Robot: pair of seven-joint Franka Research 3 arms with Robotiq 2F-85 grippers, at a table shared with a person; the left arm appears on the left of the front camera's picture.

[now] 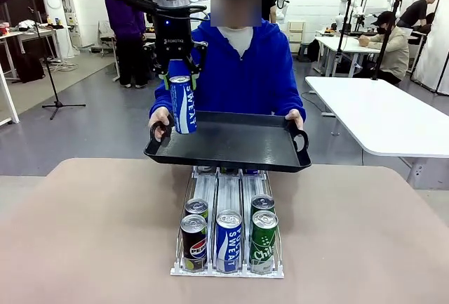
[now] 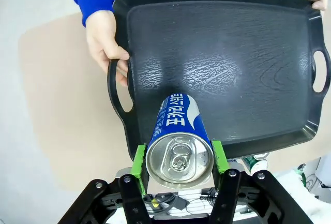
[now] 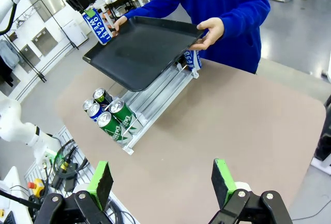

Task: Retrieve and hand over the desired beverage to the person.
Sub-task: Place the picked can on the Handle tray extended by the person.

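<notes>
above the far edge of the worktop (image 1: 91,234), the left gripper (image 1: 181,83) holds a blue-and-white can (image 1: 183,107) upright over a black tray (image 1: 231,142), its green-padded fingers (image 1: 165,79) pinching the can just under the top rim. the person (image 1: 238,72) in the royal-blue hooded sweatshirt stands at twelve o'clock across the worktop and carries the tray by both handles, one hand (image 1: 160,118) at its nine o'clock end and the other hand (image 1: 295,118) at its three o'clock end. the can hangs near the nine o'clock end of the tray, close to that hand (whether its base touches the tray floor cannot be told).

seen from the left wrist, the left gripper (image 2: 178,162) clamps the can (image 2: 176,125) from both sides, the silver lid and pull tab facing the camera and the bare tray (image 2: 222,63) spreading beyond it, with the person's hand (image 2: 106,43) curled through a handle at ten o'clock.

on the worktop at six o'clock of the tray, a clear three-lane rack (image 1: 228,192) holds more cans: a dark cola can (image 1: 193,241), a second blue-and-white can (image 1: 229,239) and a green can (image 1: 264,241) at the front.

the right gripper (image 3: 163,177) hovers over the worktop well apart from the rack, fingers spread wide with nothing between them.
</notes>
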